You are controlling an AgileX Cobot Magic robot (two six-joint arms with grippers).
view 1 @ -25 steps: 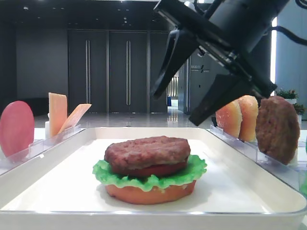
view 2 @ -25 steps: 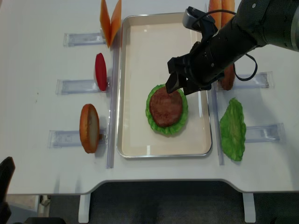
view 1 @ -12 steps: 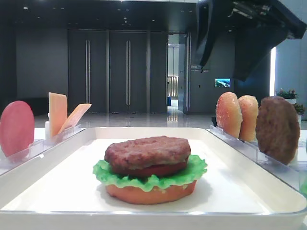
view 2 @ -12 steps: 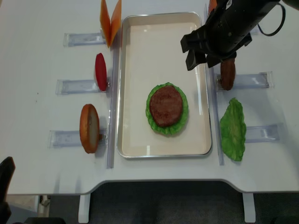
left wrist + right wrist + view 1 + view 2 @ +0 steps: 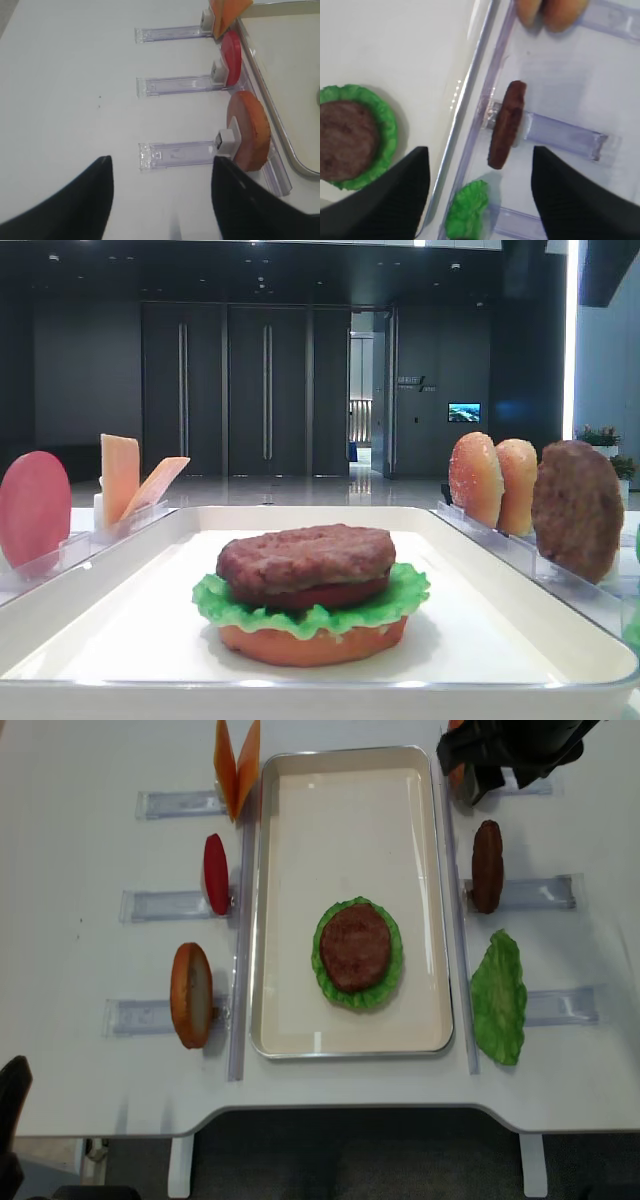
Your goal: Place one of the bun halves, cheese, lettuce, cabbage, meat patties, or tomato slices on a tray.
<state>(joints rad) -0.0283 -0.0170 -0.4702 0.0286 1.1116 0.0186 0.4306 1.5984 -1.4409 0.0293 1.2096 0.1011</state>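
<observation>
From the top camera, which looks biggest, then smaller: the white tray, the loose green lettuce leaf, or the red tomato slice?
1. The tray, by far.
2. The loose lettuce leaf.
3. The tomato slice. It stands on edge, so the camera sees only its thin side.

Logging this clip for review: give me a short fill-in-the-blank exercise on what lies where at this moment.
1. On the tray, the top layer of the stack is a ____.
2. The lettuce under it shows ____ all around its edge.
3. The second meat patty stands on edge in a rack on the tray's ____ side.
4. The right end effector is open and holds ____.

Missing words: meat patty; green; right; nothing
</observation>
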